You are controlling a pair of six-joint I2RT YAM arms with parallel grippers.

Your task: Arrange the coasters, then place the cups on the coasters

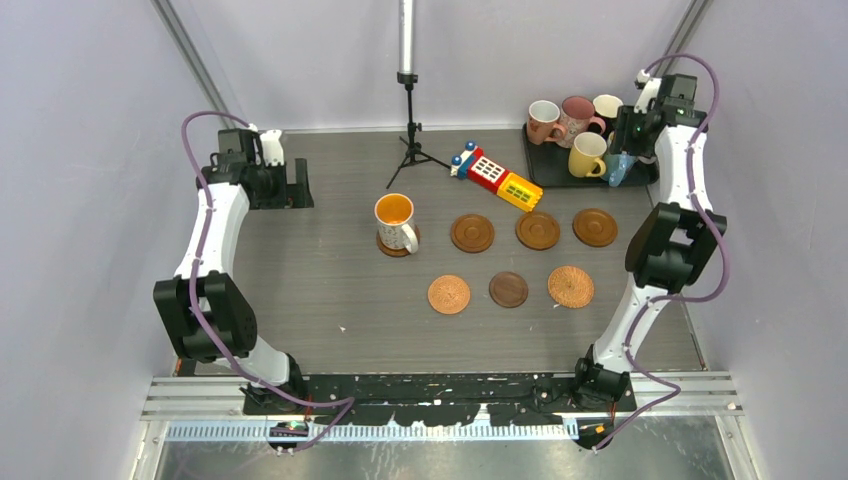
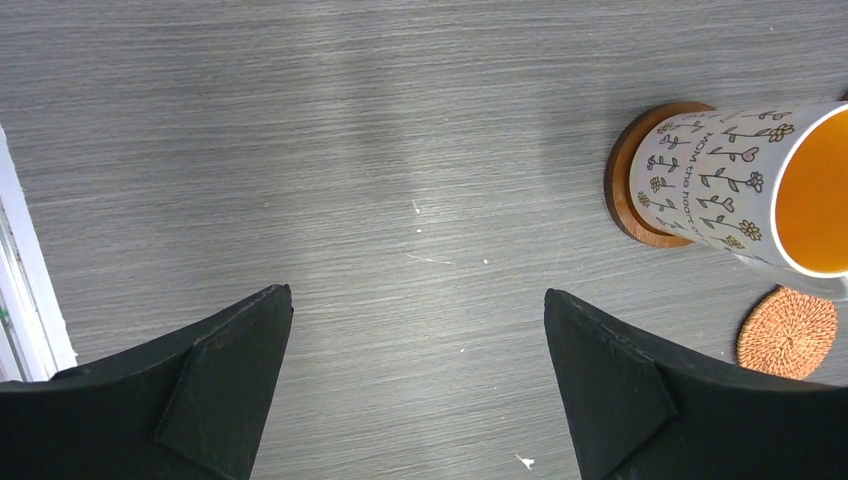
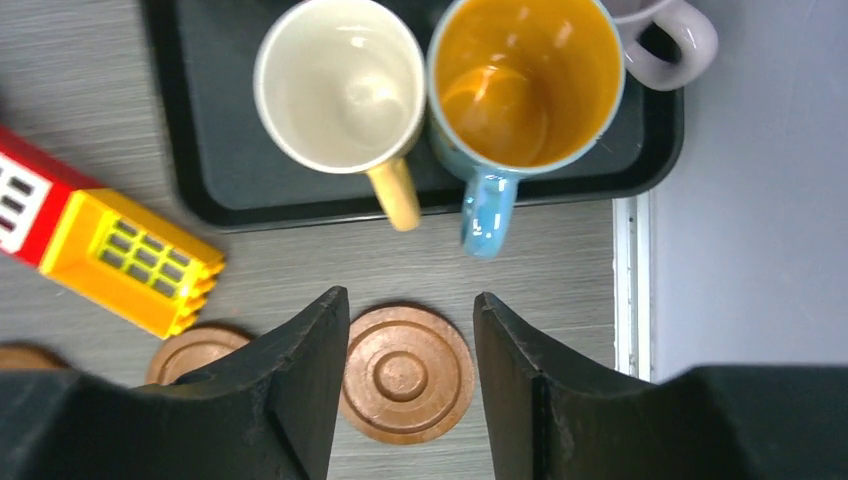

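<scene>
A white, flower-patterned cup (image 2: 720,175), orange inside, is set on a brown ringed coaster (image 2: 618,190) left of centre. The left gripper (image 2: 418,293) is spread wide. The right gripper (image 3: 410,300) is held half-apart, empty, by the black tray (image 3: 215,150).

lavender mug (image 3: 703,35) cut by top edge, mostly handle showing

Grey wood-grain table (image 1: 330,290) under soft, even light. At its far edge stands a black tripod (image 1: 410,150), silver pole rising. Right behind the tripod, a pale back wall (image 1: 480,60); matching side walls (image 1: 70,150) flank it. Opposite the tripod, a ribbed metal rail (image 1: 450,405) runs along the near edge.
</scene>
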